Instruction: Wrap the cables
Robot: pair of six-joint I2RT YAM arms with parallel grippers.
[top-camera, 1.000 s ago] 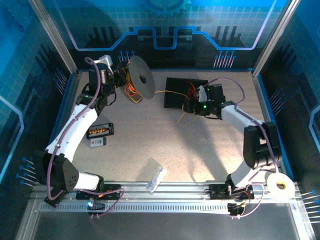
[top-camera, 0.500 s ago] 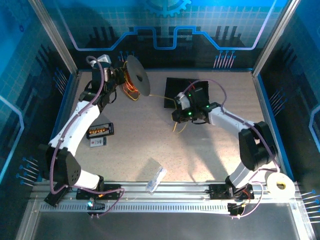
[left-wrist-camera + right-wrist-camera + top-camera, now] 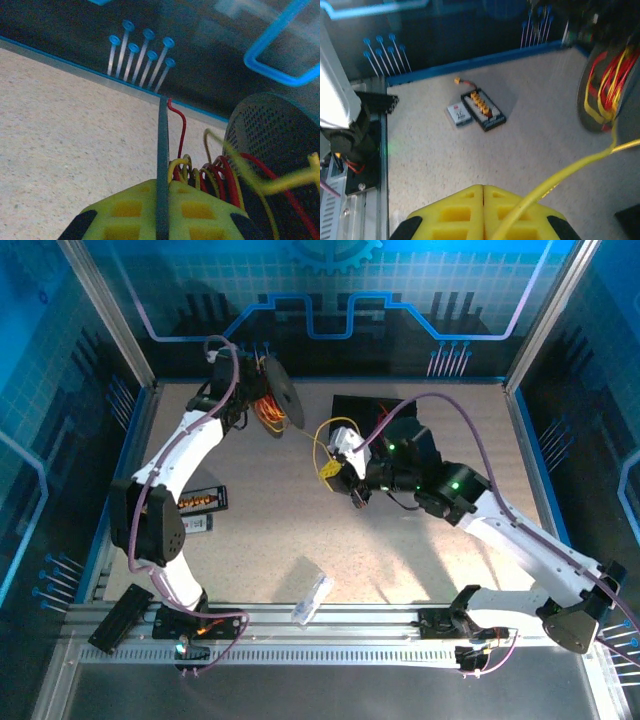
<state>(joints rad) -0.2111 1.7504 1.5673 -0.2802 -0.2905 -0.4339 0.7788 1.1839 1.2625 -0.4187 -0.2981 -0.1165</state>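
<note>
The black spool [image 3: 284, 395] stands on edge at the back left, with red and yellow cables [image 3: 265, 412] wound on it. My left gripper [image 3: 260, 380] is shut on the spool's thin flange [image 3: 162, 145], which runs between the yellow fingers [image 3: 200, 210]. Red and yellow cables [image 3: 220, 172] coil just behind it, against the spool's dark body [image 3: 272, 130]. My right gripper [image 3: 334, 468] is at mid-table, shut on a yellow cable [image 3: 330, 435] that loops back to the spool. That yellow cable [image 3: 570, 172] crosses the right gripper [image 3: 483, 187] toward the spool [image 3: 602, 85].
A black connector board [image 3: 200, 500] and a small white card [image 3: 196, 525] lie at the left. A clear plastic bag [image 3: 313, 597] lies near the front rail. A black mat [image 3: 350, 410] sits behind the right arm. Glass walls enclose the table.
The right arm has swung left and forward, bringing the yellow cable into a loop near the spool. The left arm has shifted right and the spool has turned more edge-on.
</note>
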